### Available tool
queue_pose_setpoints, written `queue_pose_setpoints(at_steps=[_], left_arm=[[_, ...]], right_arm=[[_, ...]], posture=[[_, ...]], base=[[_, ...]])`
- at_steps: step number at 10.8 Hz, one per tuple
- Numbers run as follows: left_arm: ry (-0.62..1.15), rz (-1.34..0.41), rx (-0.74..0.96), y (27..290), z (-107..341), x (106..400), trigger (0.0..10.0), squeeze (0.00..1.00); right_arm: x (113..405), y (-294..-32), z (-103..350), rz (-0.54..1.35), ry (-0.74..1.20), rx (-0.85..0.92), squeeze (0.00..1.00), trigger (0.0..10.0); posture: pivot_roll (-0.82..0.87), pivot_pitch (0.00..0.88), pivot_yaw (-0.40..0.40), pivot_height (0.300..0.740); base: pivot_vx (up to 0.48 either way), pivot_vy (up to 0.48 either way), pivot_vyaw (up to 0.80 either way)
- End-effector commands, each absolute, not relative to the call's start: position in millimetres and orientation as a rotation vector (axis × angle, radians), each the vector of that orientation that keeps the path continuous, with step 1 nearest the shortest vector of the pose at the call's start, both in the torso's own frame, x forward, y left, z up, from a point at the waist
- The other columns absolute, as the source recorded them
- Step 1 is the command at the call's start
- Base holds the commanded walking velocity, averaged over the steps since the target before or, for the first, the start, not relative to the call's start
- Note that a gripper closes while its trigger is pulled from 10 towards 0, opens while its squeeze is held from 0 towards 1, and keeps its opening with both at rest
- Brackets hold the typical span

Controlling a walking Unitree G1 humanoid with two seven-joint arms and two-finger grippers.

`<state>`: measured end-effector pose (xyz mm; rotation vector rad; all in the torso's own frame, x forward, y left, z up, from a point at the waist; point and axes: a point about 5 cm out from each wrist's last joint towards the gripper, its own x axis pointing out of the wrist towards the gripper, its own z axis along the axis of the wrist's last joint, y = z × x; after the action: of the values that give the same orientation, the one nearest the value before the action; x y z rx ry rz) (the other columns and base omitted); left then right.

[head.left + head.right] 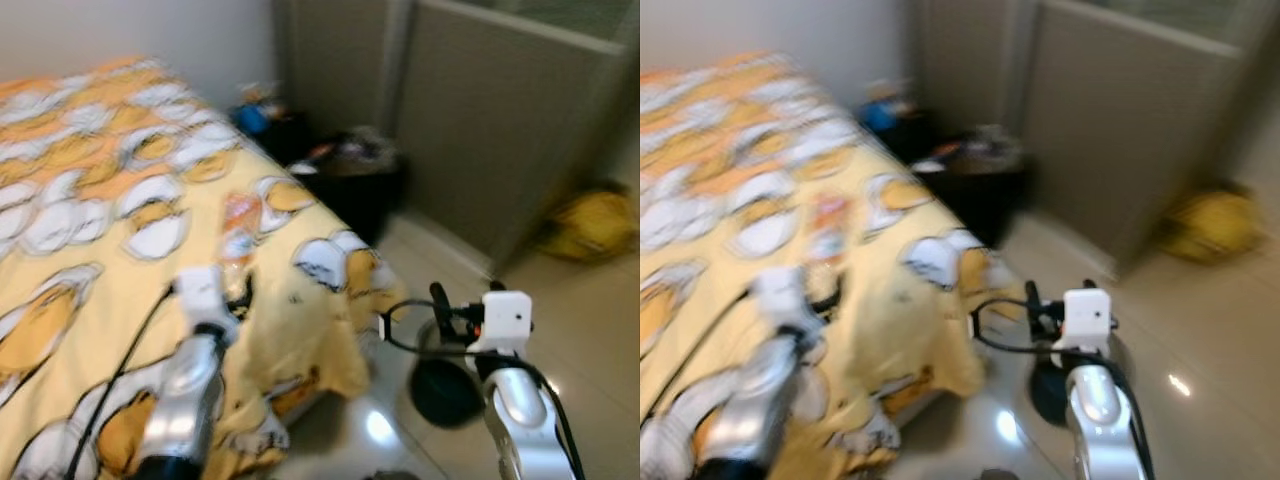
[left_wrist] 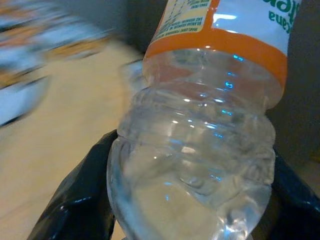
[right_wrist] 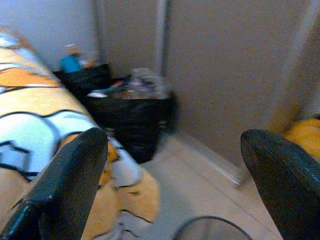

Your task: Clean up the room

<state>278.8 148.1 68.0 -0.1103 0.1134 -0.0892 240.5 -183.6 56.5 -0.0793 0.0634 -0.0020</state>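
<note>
Left wrist view shows one clear ribbed plastic bottle (image 2: 192, 165) with an orange-edged label, clamped in the left gripper (image 2: 190, 210), whose black fingers (image 2: 80, 200) hug both sides; its cap end is cut off. From the head, it lies over the yellow patterned bedspread (image 1: 90, 210), at about 10 o'clock. One black bin (image 1: 350, 185) stands at 12 o'clock, contents blurred. Right gripper (image 3: 175, 190) spreads wide above the floor, at 4 o'clock.

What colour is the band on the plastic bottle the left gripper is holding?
Orange, edging a white label on the clear plastic bottle held by the left gripper; the left wrist view shows it best.
</note>
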Motion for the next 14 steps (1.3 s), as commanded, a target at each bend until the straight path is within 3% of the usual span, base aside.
queue_pose_setpoints(at_steps=[1,6,7,9,14], left_arm=[[0.054,-0.137,-0.094,138.7,80.6,283.2,10.0,0.00],[0.074,-0.178,-0.081,126.5,79.0,290.4,10.0,0.00],[0.097,-0.136,0.021,126.9,75.6,295.2,10.0,0.00],[0.113,-0.133,-0.022,123.6,74.6,297.4,10.0,0.00],[0.193,0.020,-0.073,139.4,57.0,285.5,10.0,0.00]], right_arm=[[242.9,-185.2,59.1,-0.009,0.037,-0.071,0.00,10.0],[242.9,-184.1,56.1,0.021,0.031,-0.083,0.00,10.0],[242.1,-184.2,54.0,0.024,0.041,-0.088,0.00,10.0],[242.6,-181.5,52.5,0.038,0.050,-0.101,0.00,10.0],[237.0,-184.0,43.6,0.047,0.094,-0.096,0.00,10.0]], posture=[[-0.20,0.000,0.057,0.740],[-0.22,0.000,0.063,0.740],[-0.23,0.000,0.068,0.740],[-0.24,0.000,0.075,0.740],[-0.23,0.000,0.070,0.740]], base=[[0.000,-0.480,-0.77],[0.000,-0.477,-0.78],[0.000,-0.454,-0.79],[0.000,0.000,0.00],[0.480,0.000,0.00]])
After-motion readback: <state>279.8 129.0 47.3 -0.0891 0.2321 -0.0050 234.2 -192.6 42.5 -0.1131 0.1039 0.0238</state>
